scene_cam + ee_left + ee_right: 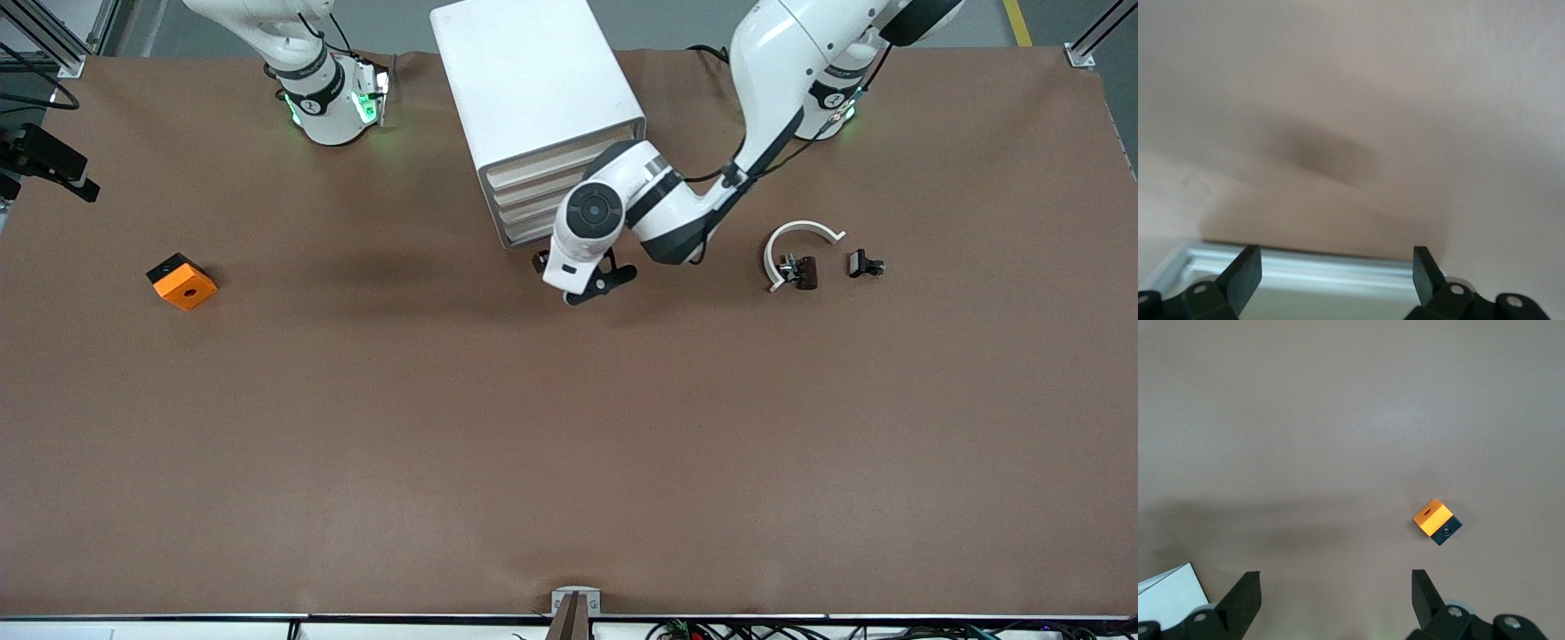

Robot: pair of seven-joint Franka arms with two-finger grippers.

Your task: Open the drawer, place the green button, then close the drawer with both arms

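The left arm's black two-finger gripper [1337,277] is being held spread wide, empty, at the white boxy cabinet's [532,98] lowest cream-fronted drawer [528,233] (all four shut). The right gripper [1335,597], equally spread, is waiting high above the table. The button cannot be identified.

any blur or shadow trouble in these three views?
Left wrist view: soft all over, a dark shadow smear on the table, pale drawer edge hazy between the open left gripper fingers. Right wrist view: sharper, orange cube crisp, open right gripper. Front view: even light, faint shadow beside the cabinet.
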